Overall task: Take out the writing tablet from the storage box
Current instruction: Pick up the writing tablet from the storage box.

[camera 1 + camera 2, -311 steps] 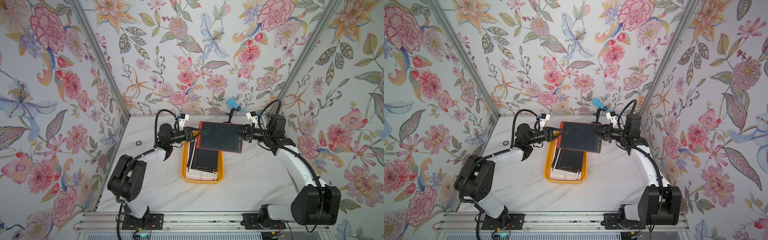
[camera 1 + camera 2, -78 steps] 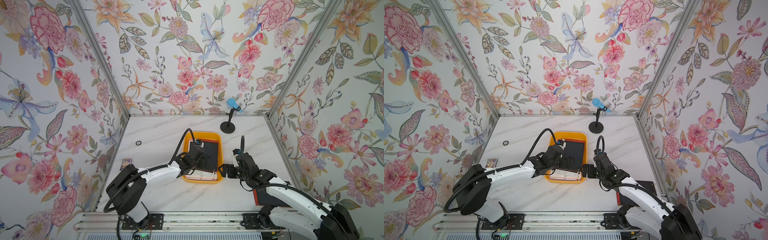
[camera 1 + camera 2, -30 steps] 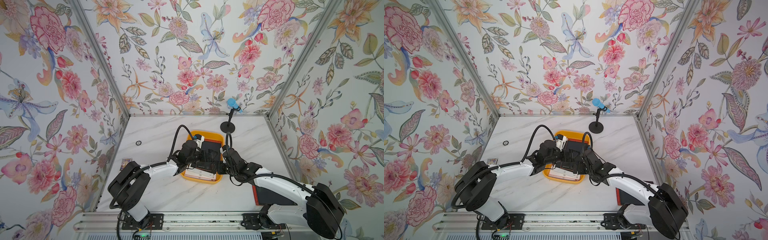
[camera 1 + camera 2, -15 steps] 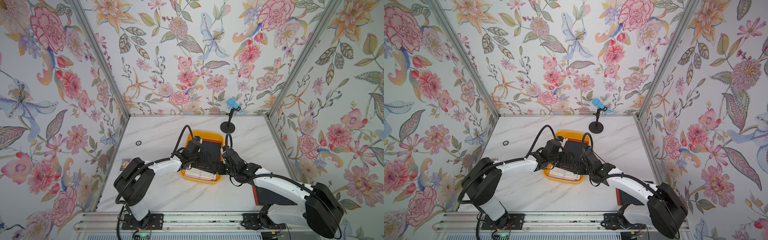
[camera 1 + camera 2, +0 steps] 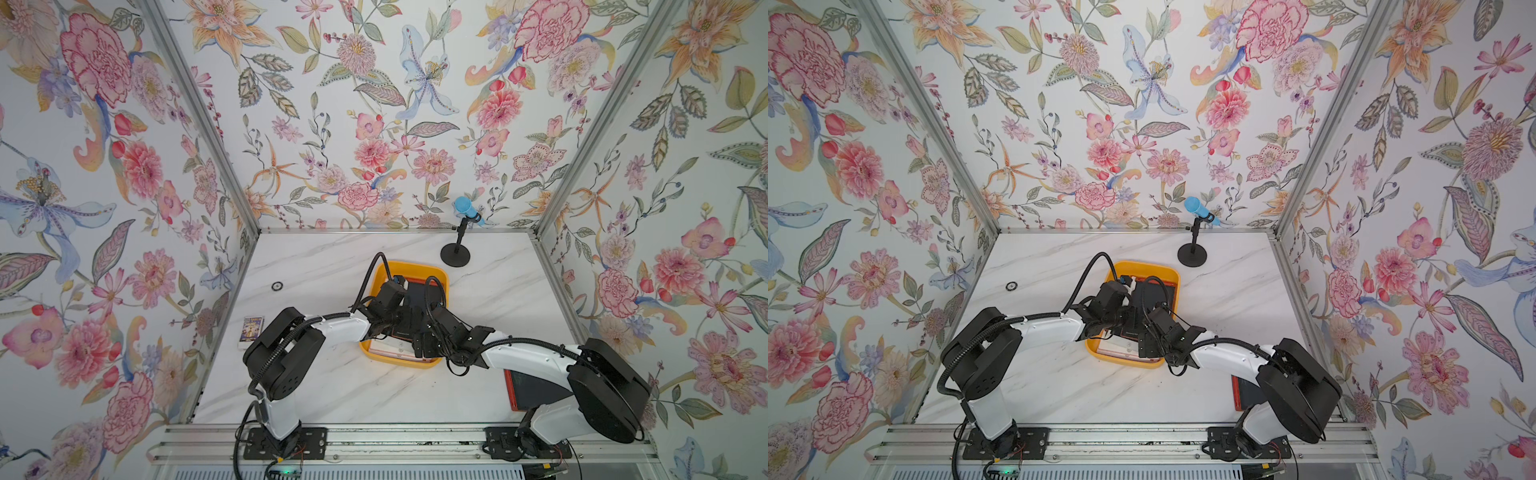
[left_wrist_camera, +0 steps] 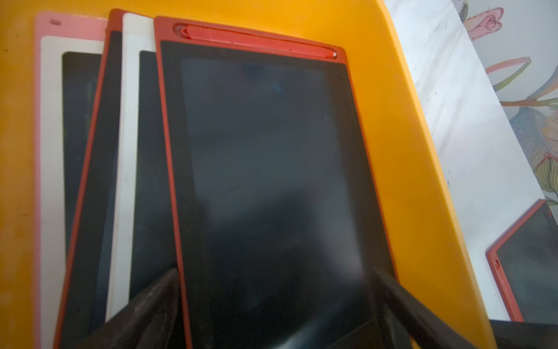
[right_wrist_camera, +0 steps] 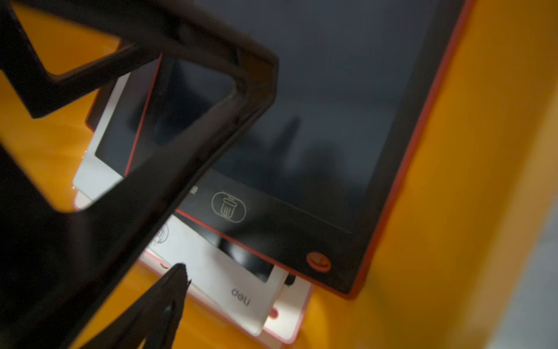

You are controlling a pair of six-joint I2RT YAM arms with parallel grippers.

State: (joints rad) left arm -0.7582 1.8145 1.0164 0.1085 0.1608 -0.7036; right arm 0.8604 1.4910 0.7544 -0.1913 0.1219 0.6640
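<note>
The storage box (image 5: 417, 269) (image 5: 1147, 266) is a yellow-orange tray in mid-table. It holds several stacked writing tablets. The top writing tablet (image 6: 271, 181) (image 7: 317, 114) has a red frame and a dark screen and lies skewed over white (image 7: 217, 272) and pink ones. My left gripper (image 6: 275, 270) (image 5: 401, 320) is open, its fingers (image 6: 145, 305) spread over the near end of that top tablet. My right gripper (image 5: 420, 341) stands open inside the box's front end. Both of its fingers (image 7: 163, 302) show, one beside the corners of the lower tablets.
Another red-framed tablet (image 5: 534, 388) (image 6: 528, 272) lies on the table at the front right, partly under the right arm. A blue microphone on a stand (image 5: 456, 253) is behind the box. A small ring (image 5: 277, 286) and a card (image 5: 251, 328) lie on the left. Floral walls enclose three sides.
The red tablet both grippers held up earlier now lies at the front right. Both grippers have come down into the box. In the last second the left arm's elbow swung right and the right jaws narrowed slightly.
</note>
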